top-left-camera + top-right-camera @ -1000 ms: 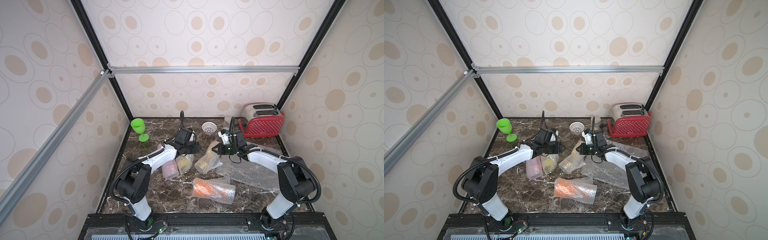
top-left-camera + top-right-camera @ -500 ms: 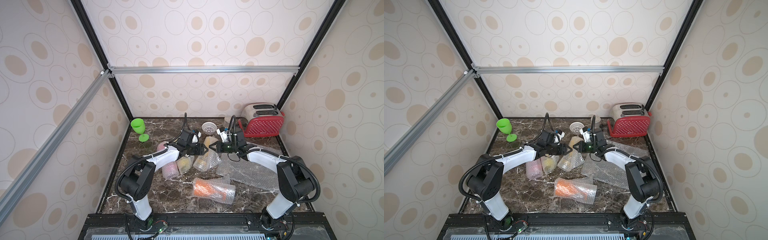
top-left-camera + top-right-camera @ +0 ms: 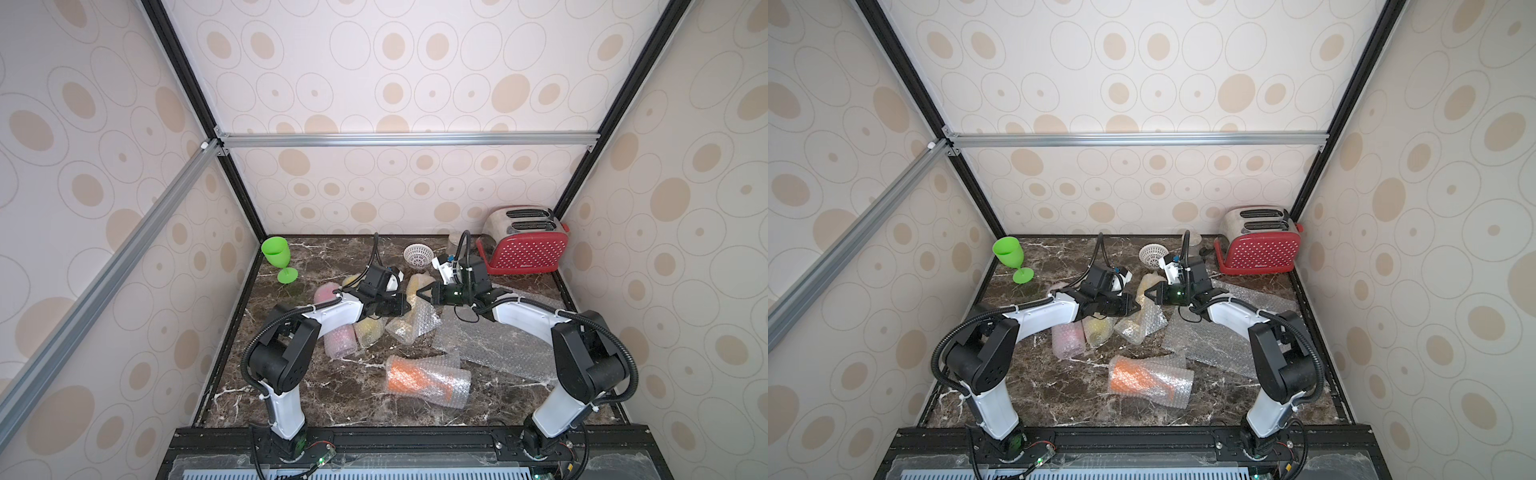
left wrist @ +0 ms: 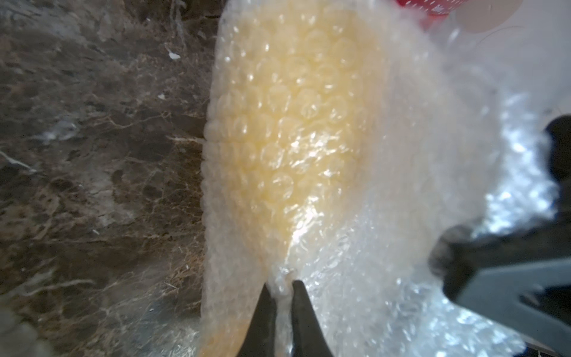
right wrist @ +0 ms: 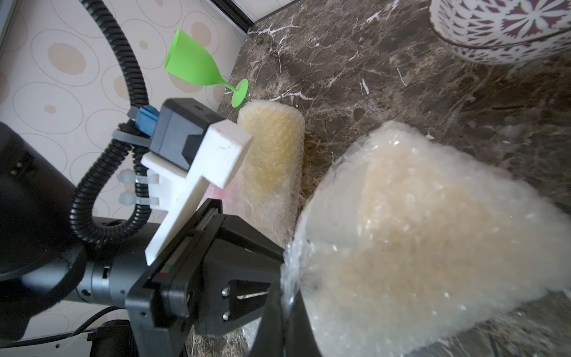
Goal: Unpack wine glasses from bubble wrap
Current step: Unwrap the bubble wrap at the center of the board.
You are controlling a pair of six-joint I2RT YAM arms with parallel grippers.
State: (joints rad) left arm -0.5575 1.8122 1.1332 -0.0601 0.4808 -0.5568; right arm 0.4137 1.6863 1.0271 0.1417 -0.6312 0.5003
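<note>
Two hands, left hand [image 4: 280,286] and right hand [image 5: 285,304], each pinch the bubble wrap [image 3: 419,322] around one yellow wine glass [image 4: 293,129].

Far left on the desk [image 3: 332,395] a bare green plastic goblet [image 3: 279,259] stands upright. A pink goblet [image 3: 338,343], a yellow goblet [image 3: 368,330] and an orange goblet [image 3: 415,380] lie in clear bubble-wrap tubes [image 3: 453,386]. A second yellow goblet [image 4: 293,123] tilts up in loose bubble wrap [image 4: 370,247], near a flat sheet [image 3: 494,343].

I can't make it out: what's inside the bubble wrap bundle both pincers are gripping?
A pale yellow shape shows through the bubble wrap, probably a glass's bowl. Its stem and foot are covered by crinkled plastic.
</note>
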